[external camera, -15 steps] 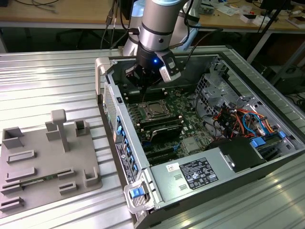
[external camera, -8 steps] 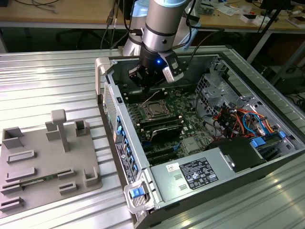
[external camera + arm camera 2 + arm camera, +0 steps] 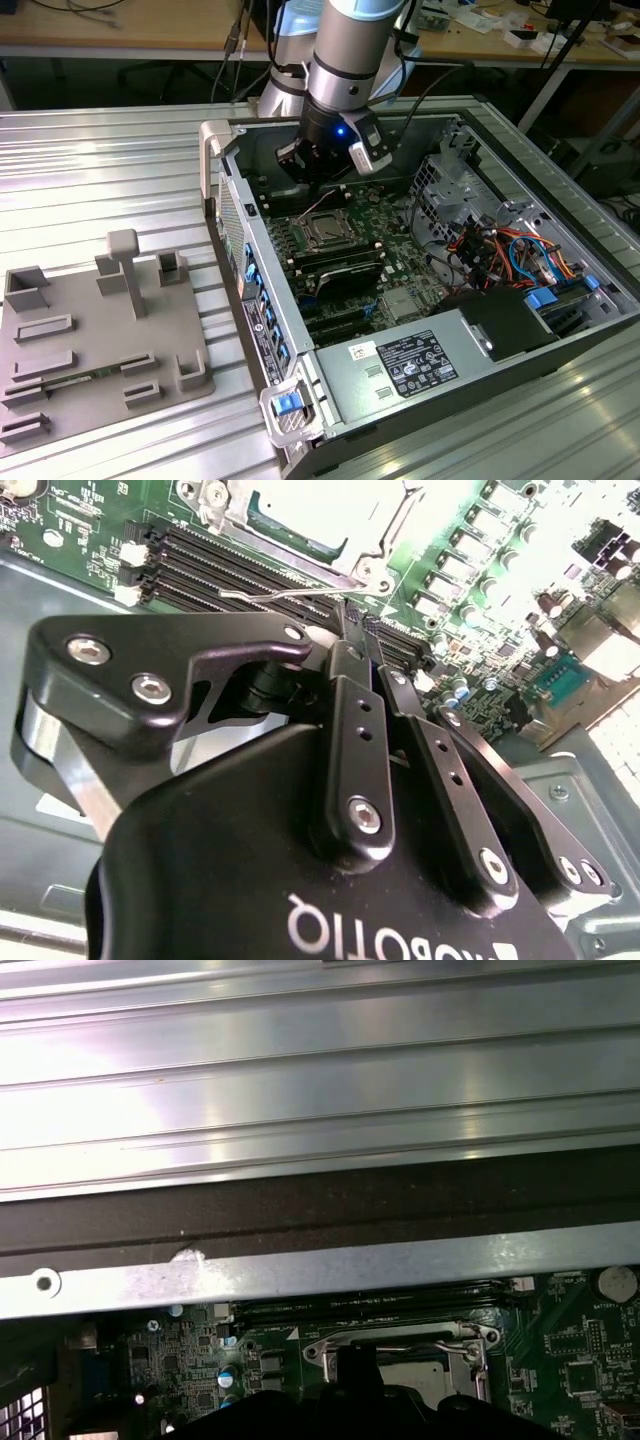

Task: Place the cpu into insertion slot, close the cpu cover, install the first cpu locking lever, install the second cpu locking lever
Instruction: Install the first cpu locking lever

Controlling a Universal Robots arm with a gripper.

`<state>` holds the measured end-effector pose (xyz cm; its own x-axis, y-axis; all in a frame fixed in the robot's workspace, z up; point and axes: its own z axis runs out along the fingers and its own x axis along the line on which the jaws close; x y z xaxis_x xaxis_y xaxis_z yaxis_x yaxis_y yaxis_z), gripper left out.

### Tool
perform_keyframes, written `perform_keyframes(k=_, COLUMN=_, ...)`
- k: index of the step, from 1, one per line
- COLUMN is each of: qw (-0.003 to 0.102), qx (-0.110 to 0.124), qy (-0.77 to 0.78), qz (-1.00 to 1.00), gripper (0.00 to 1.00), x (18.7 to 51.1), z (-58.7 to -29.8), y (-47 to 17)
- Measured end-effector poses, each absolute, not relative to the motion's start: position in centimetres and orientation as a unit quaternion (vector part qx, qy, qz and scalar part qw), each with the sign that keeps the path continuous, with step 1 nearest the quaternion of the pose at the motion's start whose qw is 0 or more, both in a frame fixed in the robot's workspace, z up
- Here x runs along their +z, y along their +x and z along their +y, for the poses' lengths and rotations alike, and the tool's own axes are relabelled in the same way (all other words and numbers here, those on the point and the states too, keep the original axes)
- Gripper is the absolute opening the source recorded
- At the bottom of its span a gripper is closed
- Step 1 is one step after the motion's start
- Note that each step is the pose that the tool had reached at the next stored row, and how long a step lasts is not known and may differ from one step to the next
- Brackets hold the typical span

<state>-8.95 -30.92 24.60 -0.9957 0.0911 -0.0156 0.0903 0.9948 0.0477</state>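
Exterior view: ribbed metal counter (image 3: pixel 100 170) under everything, and at the back of the room a wooden counter (image 3: pixel 130 40) strewn with cables. On the ribbed surface, an open computer case (image 3: pixel 262 330) lying on its side. Toward the exterior view's left, well apart from the arm, a grey fixture tray (image 3: pixel 100 340) with upright pegs and shallow slots. Inside the case, a green motherboard (image 3: pixel 390 215), a grey power-supply box (image 3: pixel 400 365) and a tangle of orange and blue cables (image 3: pixel 500 245). Arm (image 3: pixel 345 50) reaching down into the case, with the hand (image 3: pixel 320 185) hanging close over the insertion slot (image 3: pixel 323 231).

Second wrist view: adds the socket up close. The cpu (image 3: pixel 300 515) seated in the slot, its dull grey top framed by the cpu cover (image 3: pixel 290 550) lying flat over it. A thin silver locking lever (image 3: pixel 285 588) jutting out from the socket's edge, beside the black memory slots (image 3: pixel 190 560). Fingers (image 3: pixel 350 710) pressed together with nothing visibly pinched, tips just beside the lever's end; cannot tell whether touching it.

First wrist view: adds the surroundings past the case. Ribbed counter, then the dark case wall (image 3: pixel 300 1210) with its silver rim, then the board with the covered socket, seen from the other side.
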Motion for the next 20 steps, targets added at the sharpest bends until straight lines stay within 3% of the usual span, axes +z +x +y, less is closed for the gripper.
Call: perform_keyframes(k=20, qw=0.008, qx=0.024, qy=0.020, qz=0.999, gripper=0.11, x=24.30, z=-30.92, y=-8.67)
